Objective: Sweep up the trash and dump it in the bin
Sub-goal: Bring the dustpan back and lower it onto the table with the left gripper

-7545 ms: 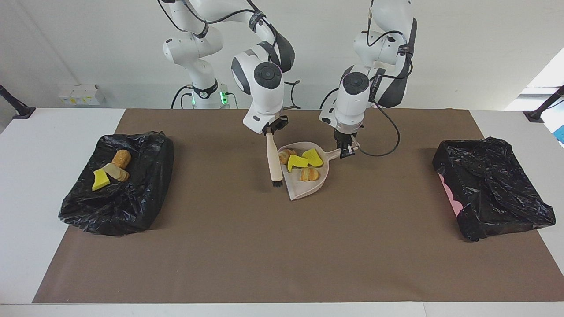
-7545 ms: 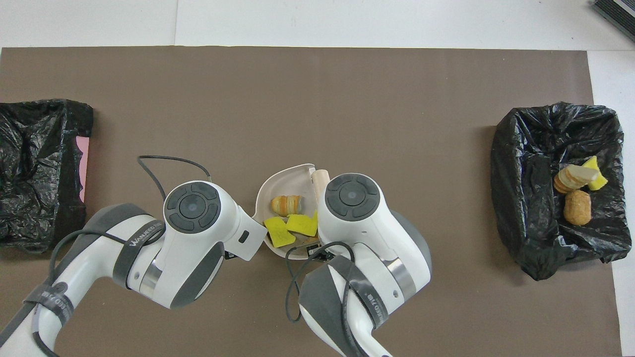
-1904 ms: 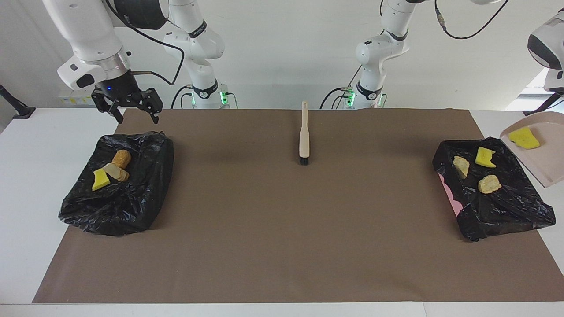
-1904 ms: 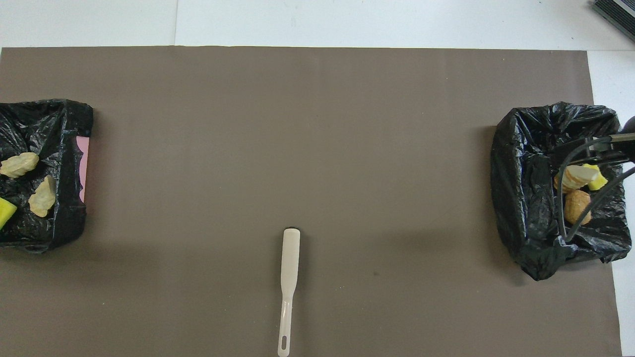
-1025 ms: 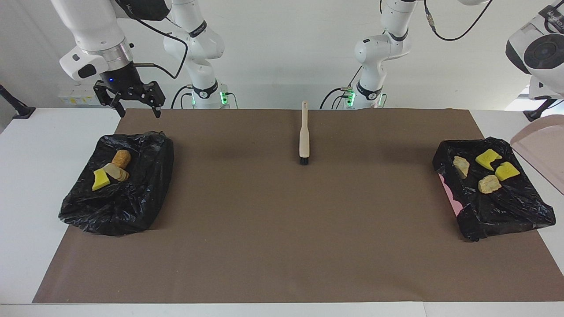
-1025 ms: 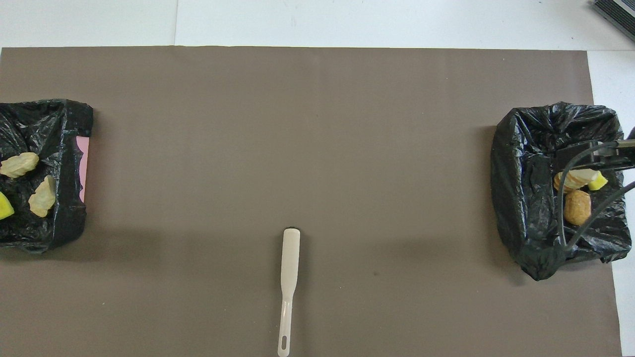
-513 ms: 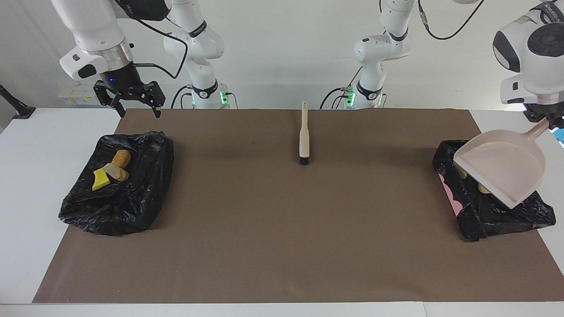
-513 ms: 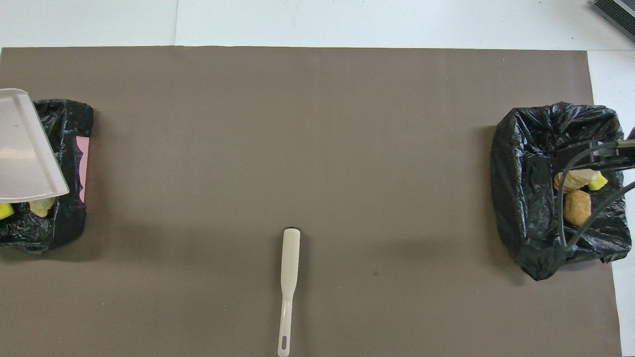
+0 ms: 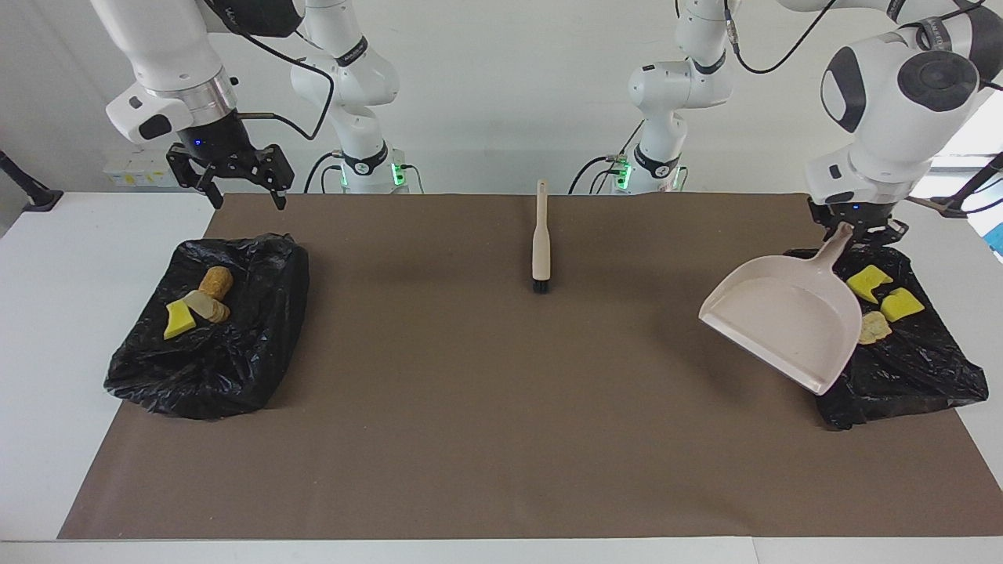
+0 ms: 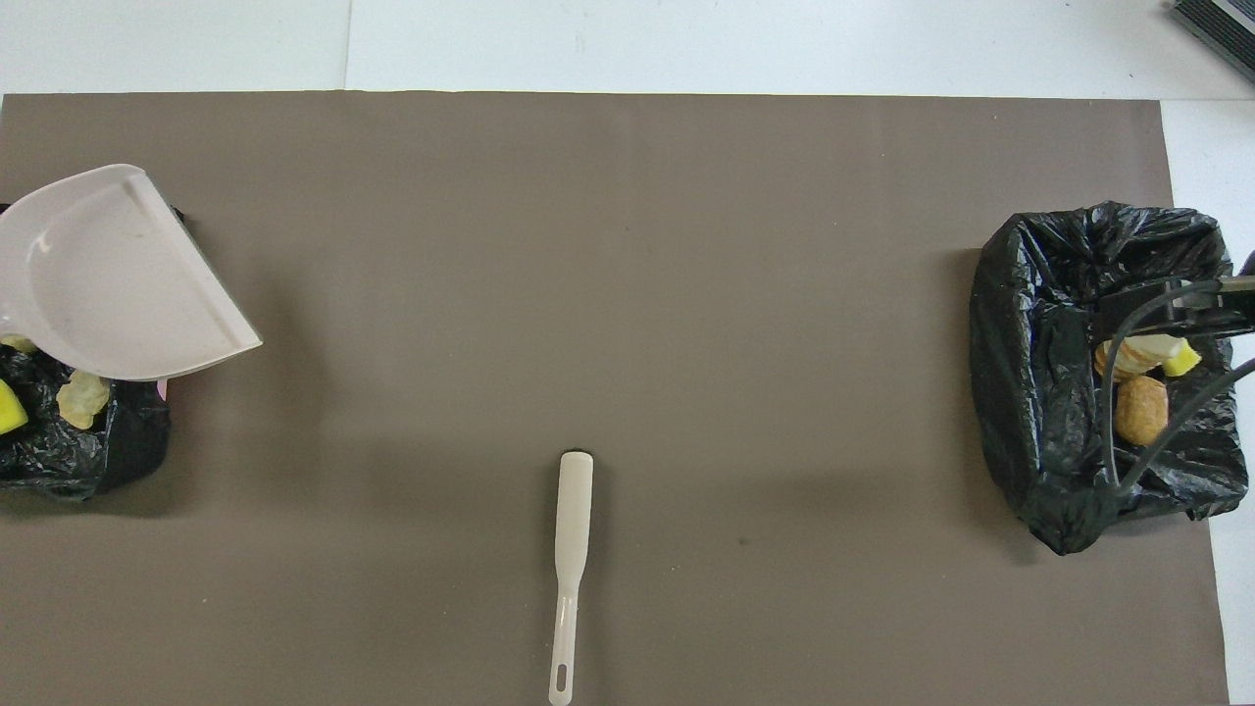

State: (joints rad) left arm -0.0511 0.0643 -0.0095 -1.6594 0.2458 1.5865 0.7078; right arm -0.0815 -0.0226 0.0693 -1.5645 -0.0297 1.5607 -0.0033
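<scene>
We see the left gripper point(image 9: 857, 229) with fingers clamped on the handle of the empty dustpan point(image 9: 783, 323), held over the bin point(image 9: 901, 368) at the left arm's end. Trash point(image 9: 868, 282) lies in it. The right gripper point(image 9: 229, 174), fingers apart, hangs above the other bin point(image 9: 211, 368). Only the facing view shows both grippers. The brush point(image 9: 540, 239) lies mid-surface.

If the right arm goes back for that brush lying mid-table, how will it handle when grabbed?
The brush looks like one stiff moulded piece, so it should lift without flexing. It appears slim and light. Its flat handle lies low on the brown mat, so the jaws may need to close near the surface; the smooth finish could slip.
</scene>
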